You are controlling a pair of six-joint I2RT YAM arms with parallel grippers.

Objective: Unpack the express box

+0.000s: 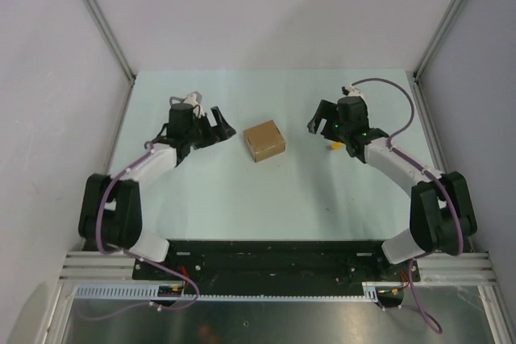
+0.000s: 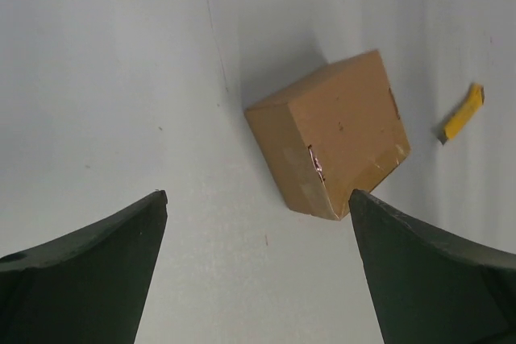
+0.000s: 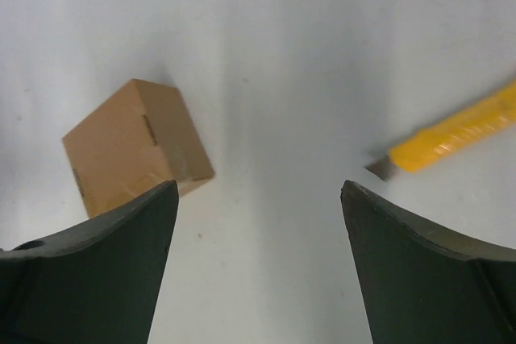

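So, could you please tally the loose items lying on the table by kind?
express box, brown cardboard: 1
cutter knife, yellow: 1
Total: 2

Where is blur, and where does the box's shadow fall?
Right wrist view: the yellow cutter looks soft, most at its far end. Left wrist view: the express box is sharp, shadow falling up and left. Top external view: even light, no glare.
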